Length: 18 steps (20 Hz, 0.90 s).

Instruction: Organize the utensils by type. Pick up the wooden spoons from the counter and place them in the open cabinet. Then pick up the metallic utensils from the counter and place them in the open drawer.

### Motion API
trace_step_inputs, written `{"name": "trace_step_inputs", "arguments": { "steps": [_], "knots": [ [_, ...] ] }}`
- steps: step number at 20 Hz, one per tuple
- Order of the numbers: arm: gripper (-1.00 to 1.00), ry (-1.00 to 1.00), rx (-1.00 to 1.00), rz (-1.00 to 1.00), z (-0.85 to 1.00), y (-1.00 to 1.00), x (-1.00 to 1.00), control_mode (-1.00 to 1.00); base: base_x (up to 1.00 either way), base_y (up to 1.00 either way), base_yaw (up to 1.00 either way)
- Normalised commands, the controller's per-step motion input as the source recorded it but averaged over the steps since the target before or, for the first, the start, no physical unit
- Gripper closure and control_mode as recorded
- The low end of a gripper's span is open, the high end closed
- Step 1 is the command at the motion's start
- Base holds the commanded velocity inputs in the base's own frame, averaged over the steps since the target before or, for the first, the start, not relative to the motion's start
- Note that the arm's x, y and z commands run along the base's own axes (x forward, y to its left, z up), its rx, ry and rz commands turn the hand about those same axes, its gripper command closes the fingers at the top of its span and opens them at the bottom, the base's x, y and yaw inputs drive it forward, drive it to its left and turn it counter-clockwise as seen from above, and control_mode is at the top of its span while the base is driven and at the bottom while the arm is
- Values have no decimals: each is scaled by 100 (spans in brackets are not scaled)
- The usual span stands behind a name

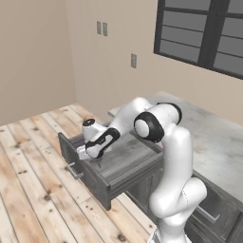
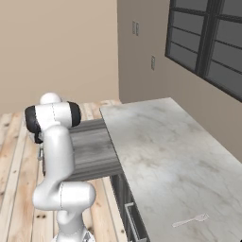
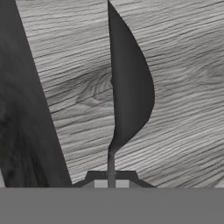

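Grey spoon (image 3: 129,87) clamped in tool (image 3: 111,183) | over open drawer (image 1: 124,161)

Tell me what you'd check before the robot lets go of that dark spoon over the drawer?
1. Drawer pulled open: ok.
2. Gripper over the drawer's inside: ok.
3. Dark grey spoon held in the jaws by its handle: ok.
4. Spoon head over the drawer floor, not over its wall: ok in the hand view.
5. Height of the spoon above the floor: cannot tell.
6. Silver fork lies on the counter, yet to be moved: ok.
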Motion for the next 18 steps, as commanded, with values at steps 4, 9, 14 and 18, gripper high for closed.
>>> {"name": "trace_step_inputs", "arguments": {
  "steps": [4,9,14,18],
  "knots": [
    [100,0,4,4,4,-52,6,-100,0,0,0],
    [100,0,12,7,-6,-51,21,-100,0,0,0],
    [100,0,8,0,-20,-18,25,-100,0,0,0],
    [100,0,0,0,-20,-1,25,-100,0,0,0]
  ]
}}
